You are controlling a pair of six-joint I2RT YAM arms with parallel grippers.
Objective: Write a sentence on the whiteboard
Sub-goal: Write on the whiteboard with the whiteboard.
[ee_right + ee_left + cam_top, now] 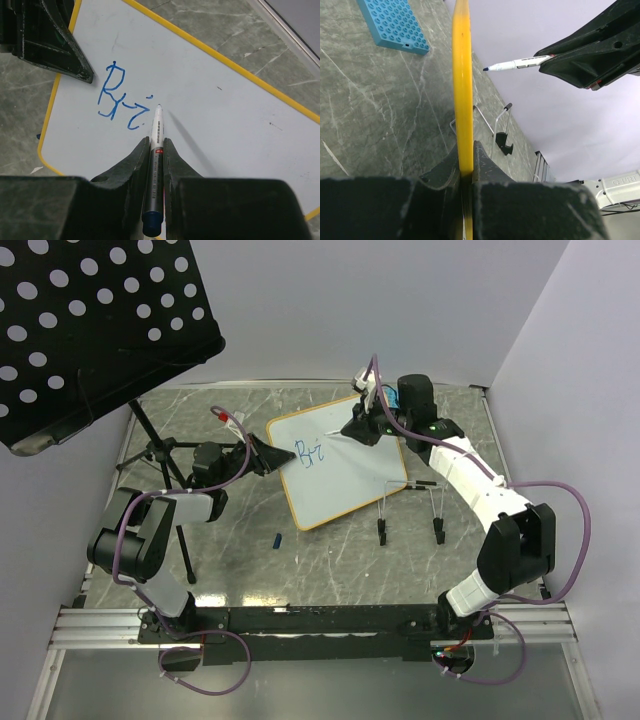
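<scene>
The whiteboard (350, 480), white with a yellow rim, is held tilted over the table. My left gripper (268, 457) is shut on its left edge; in the left wrist view the rim (462, 90) runs edge-on between the jaws of that gripper (466, 150). Of the sentence, only the blue letters "Bri" (120, 100) (308, 452) stand on the board. My right gripper (156, 142) (358, 428) is shut on a white marker (156, 150) (517, 63). The marker tip points at the board just right of the letters, a small gap off the surface.
A black perforated music stand (90, 330) on a tripod overhangs the back left. A wire stand with two black feet (410, 505) sits at the front right of the board. A small blue piece (277, 538) lies in front. A blue studded plate (395, 25) lies beyond the board.
</scene>
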